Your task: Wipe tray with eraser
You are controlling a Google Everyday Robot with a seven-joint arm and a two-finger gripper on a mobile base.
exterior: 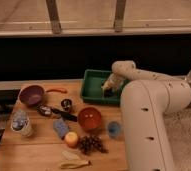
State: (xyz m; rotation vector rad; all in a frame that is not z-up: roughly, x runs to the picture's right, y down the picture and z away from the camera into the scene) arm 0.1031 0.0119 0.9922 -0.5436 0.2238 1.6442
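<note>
The green tray (93,86) lies at the back of the wooden table, right of the middle. My gripper (108,90) reaches down into its right half from the arm's bent wrist, close to the tray floor. It is shut on the eraser (106,92), which shows only as a small dark piece at the fingertips; the hand hides the rest.
My own large white arm (149,120) fills the right side. On the table are a purple bowl (31,94), an orange-red bowl (89,118), a blue block (61,128), an apple (71,139), grapes (91,145), a banana (73,162), a small blue cup (114,129) and dark utensils (64,114).
</note>
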